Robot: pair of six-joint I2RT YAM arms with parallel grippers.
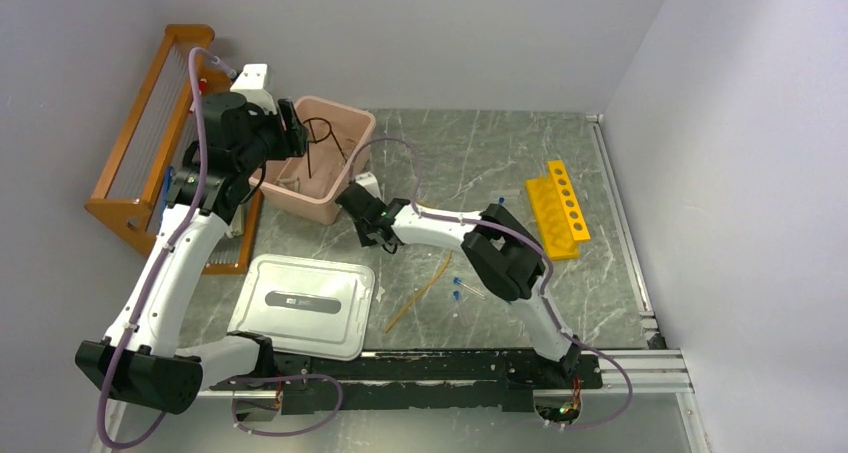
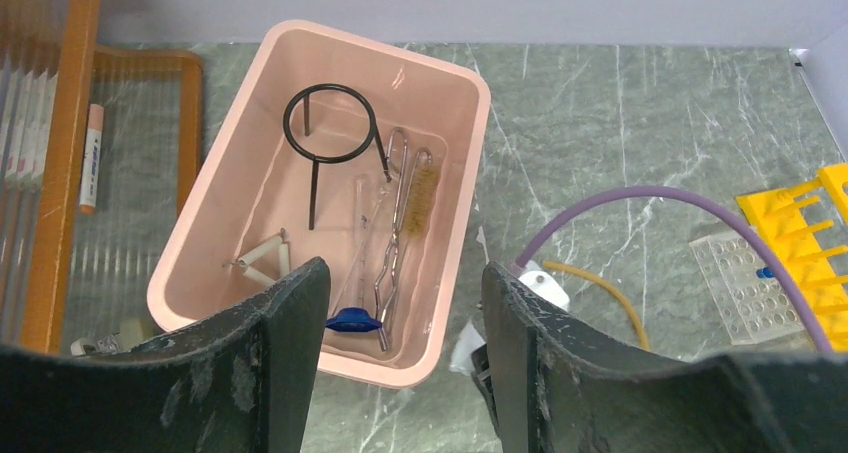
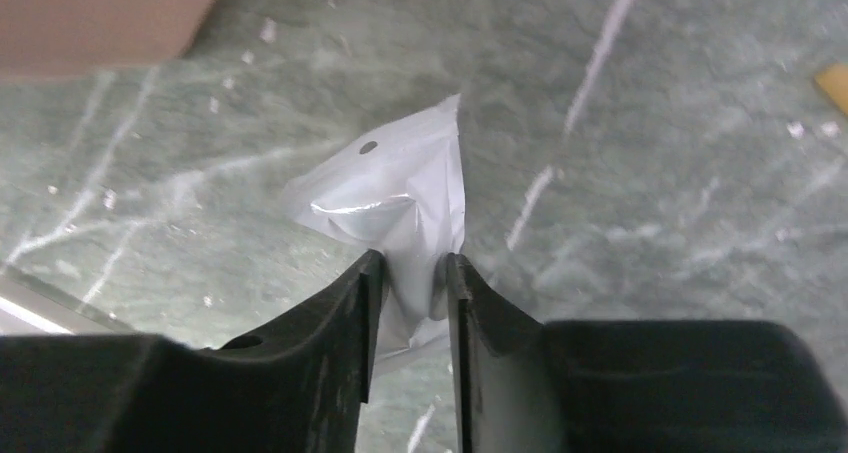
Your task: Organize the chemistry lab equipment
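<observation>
The right gripper (image 3: pixel 405 283) is clenched on a small white plastic bag (image 3: pixel 400 188) down on the table (image 3: pixel 650 223), just off the near right corner of the pink tub (image 2: pixel 215 203). The left gripper (image 2: pixel 400 353) hangs over that tub with jaws spread and empty; inside lie the black tripod ring (image 2: pixel 318 163), wire triangle (image 2: pixel 262 251), a brush (image 2: pixel 425 188) and a blue piece (image 2: pixel 352 320). The tan rubber tube (image 1: pixel 420 291), blue-capped vials (image 1: pixel 457 283) and yellow tube rack (image 1: pixel 560 208) lie out on the table to the right, the white lid (image 1: pixel 300 303) before the tub

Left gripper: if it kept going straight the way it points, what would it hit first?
Likely the wall beyond the pink tub: the open left gripper points nearly level, high above the tub, where a blue-based glass cylinder and wire tongs lie. Depth is unclear.
</observation>
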